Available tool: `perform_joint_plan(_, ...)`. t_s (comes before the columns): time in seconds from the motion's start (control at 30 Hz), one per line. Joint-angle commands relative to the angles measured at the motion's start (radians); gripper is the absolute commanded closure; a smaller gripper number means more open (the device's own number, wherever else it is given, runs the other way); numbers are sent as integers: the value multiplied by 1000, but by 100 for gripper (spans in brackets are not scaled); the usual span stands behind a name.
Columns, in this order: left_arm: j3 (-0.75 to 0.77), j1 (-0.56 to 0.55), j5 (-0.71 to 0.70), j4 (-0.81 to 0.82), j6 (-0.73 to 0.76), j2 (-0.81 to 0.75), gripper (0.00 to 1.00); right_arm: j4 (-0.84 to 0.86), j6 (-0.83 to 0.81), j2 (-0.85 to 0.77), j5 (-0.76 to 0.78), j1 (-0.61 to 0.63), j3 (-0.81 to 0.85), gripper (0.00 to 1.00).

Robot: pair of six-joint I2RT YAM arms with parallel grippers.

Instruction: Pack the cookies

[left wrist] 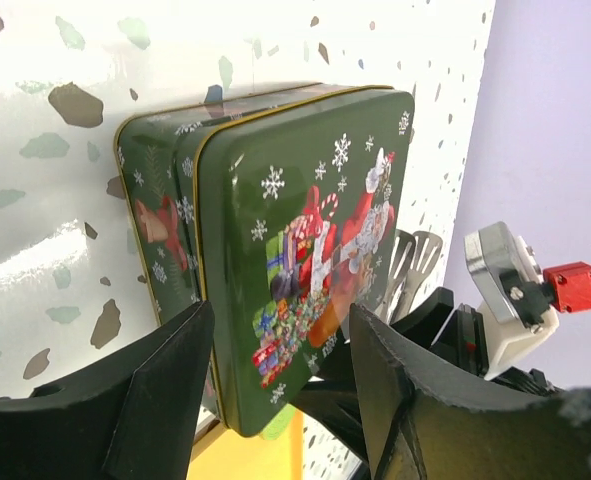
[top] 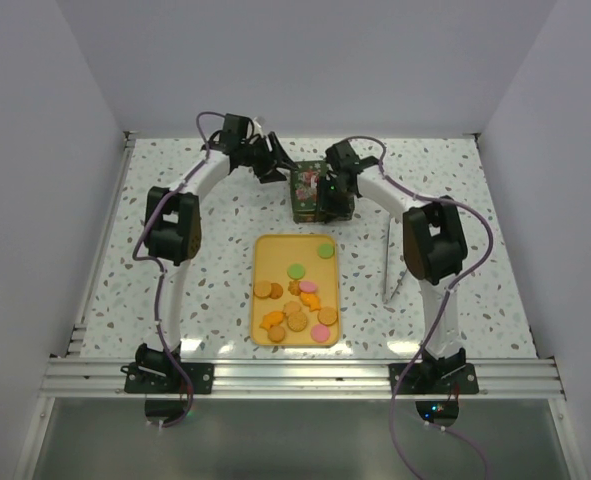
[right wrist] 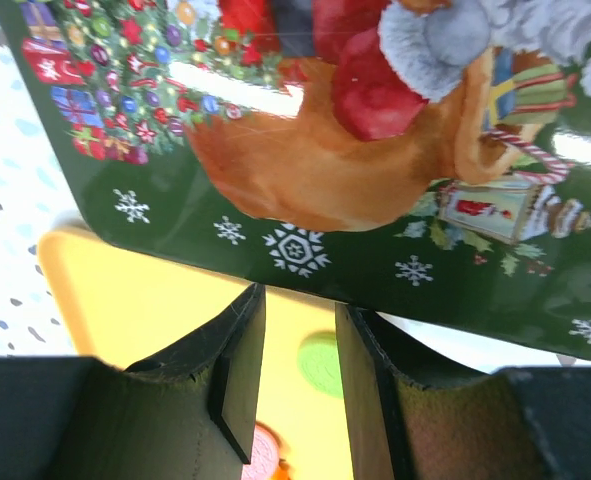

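Note:
Several cookies [top: 295, 300] in orange, tan, pink and green lie on a yellow tray [top: 265, 250]. A green Christmas tin [top: 308, 190] with its lid on sits just behind the tray. My left gripper [top: 273, 168] is at the tin's back left. In the left wrist view it [left wrist: 280, 320] is spread wide, with a corner of the tin [left wrist: 295, 220] between the fingers; I cannot tell if they touch it. My right gripper [top: 335, 190] is at the tin's front edge. Its jaws [right wrist: 297, 295] are narrowly parted and empty, tips at the tin's edge [right wrist: 375, 150]. A green cookie [right wrist: 323, 365] shows through the gap.
The speckled table [top: 475, 200] is walled at the back and both sides. An aluminium rail [top: 295, 375] runs along the near edge between the arm bases. The right arm's wrist [left wrist: 515, 290] is close beside the tin in the left wrist view.

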Motion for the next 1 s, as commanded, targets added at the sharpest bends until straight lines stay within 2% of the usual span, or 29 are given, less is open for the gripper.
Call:
perform_joint_plan(0.0,46,13,20,-5,11,-2,38,4,13,29,21,0,84,62)
perform_joint_plan(0.27,44,17,17,-20,35,-8,38,-39,26,97,22,0,204,63)
perform_joint_plan(0.5,95,19,-21,-28,55,1,38,-51,29,115,12,0,236,62)
perform_joint_plan(0.57,118,17,-42,-20,61,10,44,-51,32,115,10,0,233,62)
perform_joint_plan(0.6,138,19,-49,-14,63,15,50,-51,32,114,10,0,232,63)
perform_joint_plan(0.67,144,17,-56,30,50,24,54,-53,30,115,8,1,229,62)
perform_joint_plan(0.7,141,17,-58,55,44,24,65,-51,32,115,7,0,230,63)
perform_joint_plan(0.83,123,10,-52,237,-17,49,84,-59,32,127,4,0,235,63)
perform_joint_plan(0.9,174,2,-44,255,-45,79,94,-63,30,136,4,0,242,63)
perform_joint_plan(0.97,249,-12,-73,239,-40,135,97,-70,32,143,4,0,252,63)
